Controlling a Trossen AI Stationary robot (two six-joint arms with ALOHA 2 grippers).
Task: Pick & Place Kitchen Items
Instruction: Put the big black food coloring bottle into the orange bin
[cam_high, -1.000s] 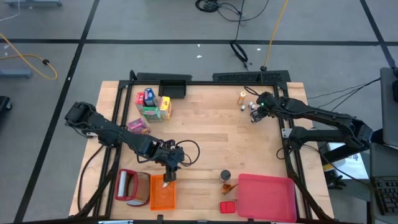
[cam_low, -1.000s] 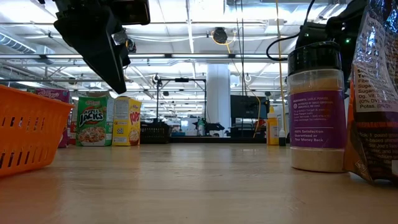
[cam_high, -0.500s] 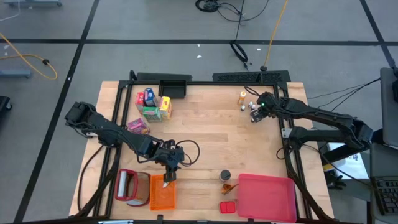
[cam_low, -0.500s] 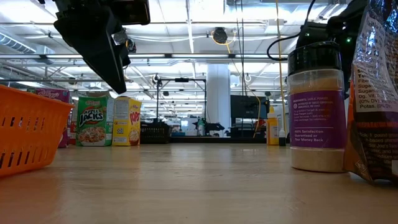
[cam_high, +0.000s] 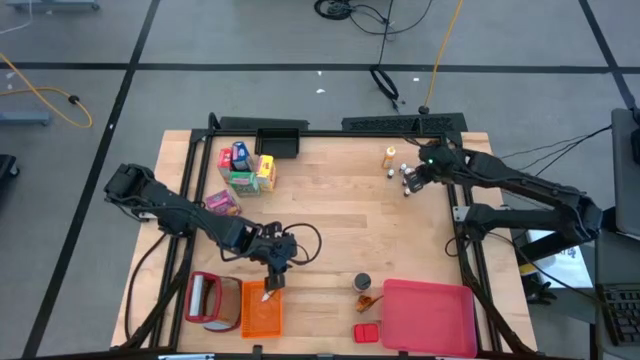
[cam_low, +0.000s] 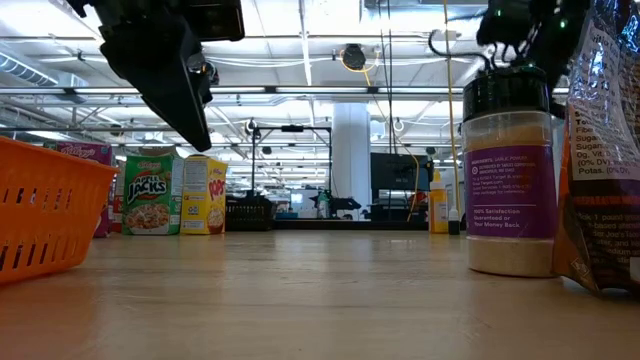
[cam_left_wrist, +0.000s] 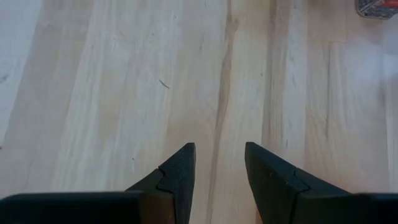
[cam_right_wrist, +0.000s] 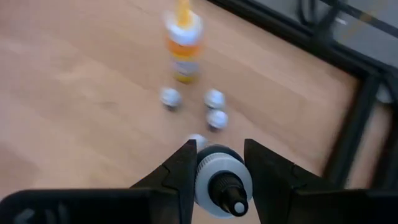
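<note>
Right hand (cam_right_wrist: 216, 163) at far right of worktop (cam_high: 340, 210), clamped on a small white-capped bottle (cam_right_wrist: 219, 177), held clear above the surface. Other small bottles (cam_right_wrist: 214, 98) and orange bottle (cam_right_wrist: 183, 45) stand below it on the wood. Left hand (cam_left_wrist: 219, 163) near front, beside orange crate (cam_high: 262, 310); fingers parted, nothing betw. them. Cereal boxes (cam_high: 243, 168) grouped far left.

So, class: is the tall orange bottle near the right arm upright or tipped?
Upright. The tall orange bottle stands on its base on the wooden table, nozzle up, in the right wrist view.
</note>
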